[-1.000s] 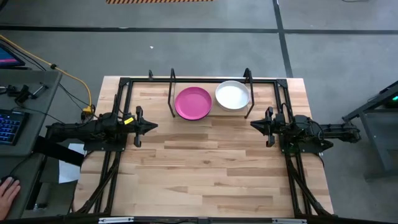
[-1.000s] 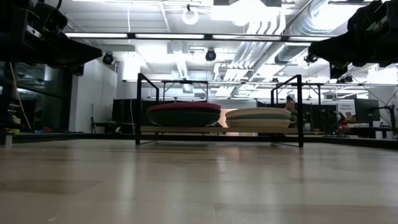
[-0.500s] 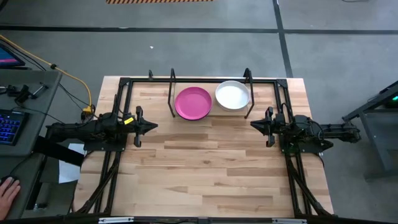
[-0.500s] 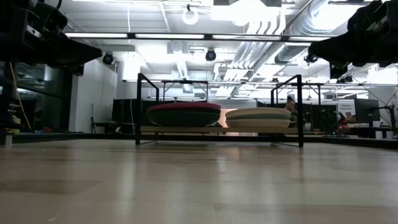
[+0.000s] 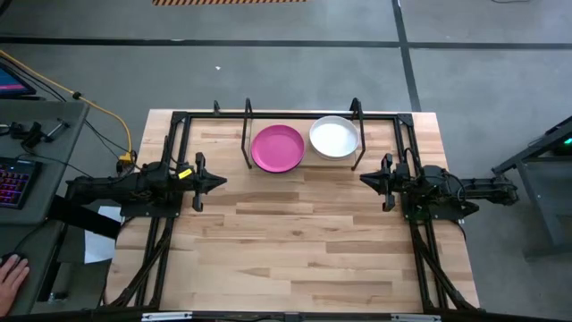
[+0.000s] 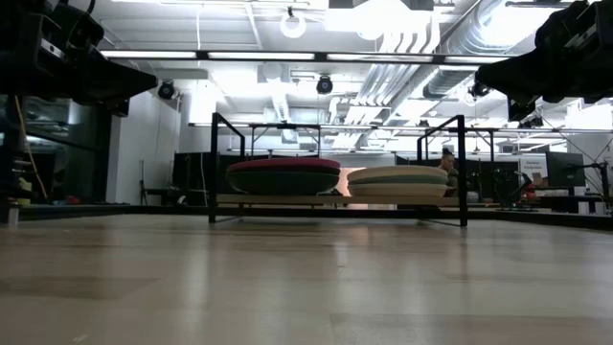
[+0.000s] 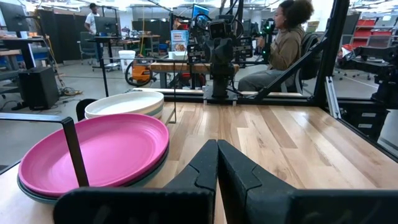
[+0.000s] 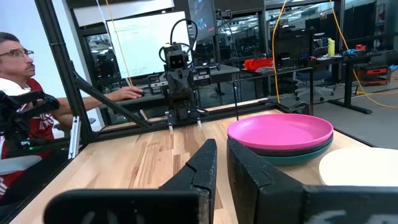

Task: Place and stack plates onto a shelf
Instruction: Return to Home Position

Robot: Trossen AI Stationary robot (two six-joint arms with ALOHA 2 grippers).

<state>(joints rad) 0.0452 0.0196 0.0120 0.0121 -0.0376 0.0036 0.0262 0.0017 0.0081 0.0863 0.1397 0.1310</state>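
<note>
While both arms sit pulled back at opposite sides of the bench (image 5: 295,241), every plate in view is on the shelf (image 6: 343,200) at the far edge.

- Left stack: magenta plate (image 5: 277,148) on top, darker teal rims under it.
- Right stack: white plate (image 5: 333,138) on top, with a pale teal edge below it in the low view.
- The stacks are just beside each other, between the black wire uprights. Can't tell the plate count per stack.
- Left hand (image 5: 214,182): left side of bench, up off the surface, pointing inward. Fingers pressed together, holding nothing.
- Right hand (image 5: 368,179): mirrored on the right side. Fingers drawn together with only a thin slit, empty.
- Both hands are well apart from the shelf.
</note>
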